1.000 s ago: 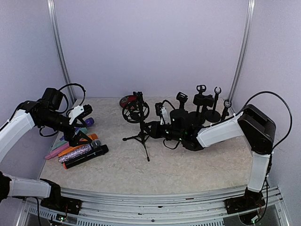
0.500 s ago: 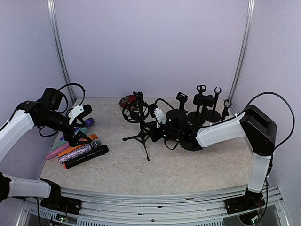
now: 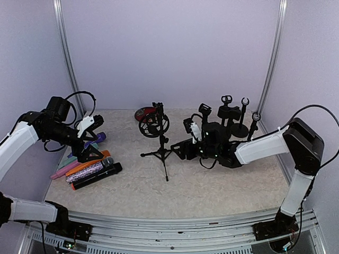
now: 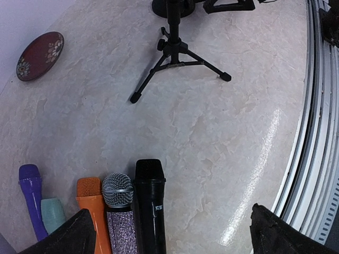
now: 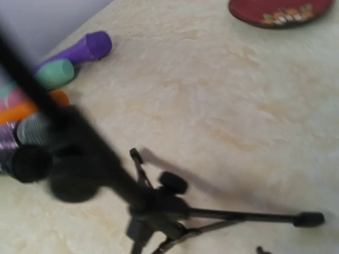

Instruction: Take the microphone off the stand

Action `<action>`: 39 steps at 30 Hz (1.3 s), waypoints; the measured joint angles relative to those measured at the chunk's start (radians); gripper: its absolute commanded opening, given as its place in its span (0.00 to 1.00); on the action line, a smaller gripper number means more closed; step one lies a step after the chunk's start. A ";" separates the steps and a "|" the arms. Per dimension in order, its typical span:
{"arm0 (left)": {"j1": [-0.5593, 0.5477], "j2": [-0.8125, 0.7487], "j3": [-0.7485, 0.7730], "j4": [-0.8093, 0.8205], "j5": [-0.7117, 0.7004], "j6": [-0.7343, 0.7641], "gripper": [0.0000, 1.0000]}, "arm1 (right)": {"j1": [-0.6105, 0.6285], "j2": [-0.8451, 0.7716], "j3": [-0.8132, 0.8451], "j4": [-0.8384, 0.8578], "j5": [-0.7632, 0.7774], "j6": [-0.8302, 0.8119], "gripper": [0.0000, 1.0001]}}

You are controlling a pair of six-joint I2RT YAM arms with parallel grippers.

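The black tripod stand (image 3: 161,153) (image 4: 172,50) (image 5: 159,206) stands mid-table with a round mount (image 3: 153,126) on its pole. I cannot make out a microphone in it. Several microphones lie in a row at the left; the black microphone (image 3: 98,176) (image 4: 150,203) is the nearest, beside a glittery one (image 4: 119,211). My left gripper (image 3: 90,154) (image 4: 172,235) hovers open over this row, holding nothing. My right gripper (image 3: 179,150) is low, just right of the stand and apart from it, jaws open and empty. The right wrist view is blurred and shows none of its fingers.
A red plate (image 3: 142,112) (image 4: 39,55) (image 5: 280,10) lies at the back behind the stand. Several other black stands (image 3: 228,119) crowd the back right, close behind my right arm. The table's metal rail (image 4: 318,132) runs along the near edge.
My right gripper has let go at the stand's pole, opened, and drawn back to the right. The stand stays upright. The left arm has not moved.
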 measured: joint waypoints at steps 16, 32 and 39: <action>0.000 0.000 0.005 -0.013 0.004 -0.008 0.99 | -0.052 0.121 0.074 0.199 -0.306 0.337 0.46; 0.000 0.000 0.005 -0.021 0.008 -0.008 0.98 | -0.055 0.166 0.104 0.247 -0.355 0.404 0.34; 0.000 0.000 0.005 -0.022 0.008 -0.008 0.98 | -0.055 0.166 0.113 0.244 -0.362 0.402 0.31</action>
